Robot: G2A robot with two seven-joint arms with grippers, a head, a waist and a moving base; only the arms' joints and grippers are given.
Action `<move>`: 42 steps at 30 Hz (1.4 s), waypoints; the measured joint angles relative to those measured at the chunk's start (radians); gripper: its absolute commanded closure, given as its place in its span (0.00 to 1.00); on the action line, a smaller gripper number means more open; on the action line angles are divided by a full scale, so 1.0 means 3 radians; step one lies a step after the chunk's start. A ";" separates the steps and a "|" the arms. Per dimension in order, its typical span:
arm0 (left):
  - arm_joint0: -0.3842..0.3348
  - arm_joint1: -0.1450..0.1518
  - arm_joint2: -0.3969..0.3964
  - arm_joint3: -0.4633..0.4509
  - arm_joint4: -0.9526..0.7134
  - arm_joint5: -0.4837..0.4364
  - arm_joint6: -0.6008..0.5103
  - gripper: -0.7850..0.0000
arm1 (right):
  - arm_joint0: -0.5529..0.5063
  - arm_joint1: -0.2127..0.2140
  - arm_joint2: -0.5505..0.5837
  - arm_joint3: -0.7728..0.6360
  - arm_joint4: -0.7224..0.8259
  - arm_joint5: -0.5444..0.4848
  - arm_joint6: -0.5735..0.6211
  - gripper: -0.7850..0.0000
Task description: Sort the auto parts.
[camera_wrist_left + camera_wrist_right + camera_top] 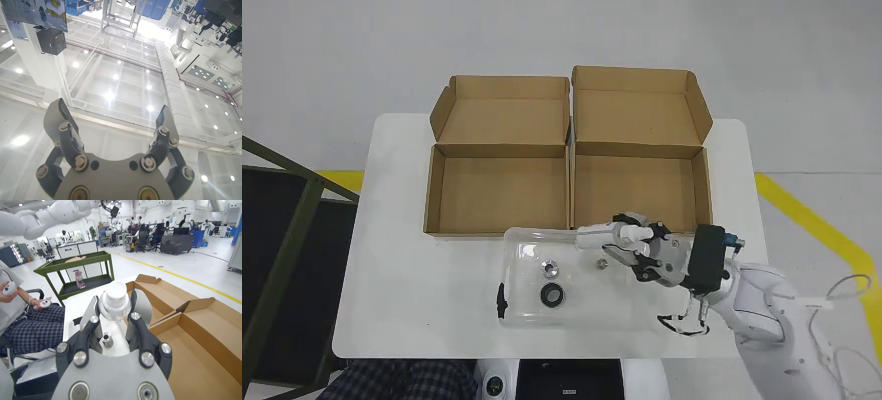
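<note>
Right wrist view is showing you the right gripper (115, 299) clamping a clear, round bulb-like part with a white cap (115, 290), hovering over the 1 o'clock area of the clear plastic tray (517, 305). Your left gripper (113, 115) is gaping wide, holding nothing.

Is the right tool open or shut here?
Shut: the right tool grips a white-capped part; both fingers press its clear sides.

Floor (322, 60): pale grey, yellow line (179, 275) | Furniture: green two-shelf cart (75, 262), dark office chairs (141, 236) by desks | Overhead: white gridded ceiling (122, 75), round lamps lit, possibly a display screen (37, 13)
</note>
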 measured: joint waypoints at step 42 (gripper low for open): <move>0.0000 0.0000 0.0000 0.0000 0.0000 0.0000 0.0000 0.00 | 0.0154 -0.0008 0.0006 0.0200 0.0174 0.0335 0.0107 1.00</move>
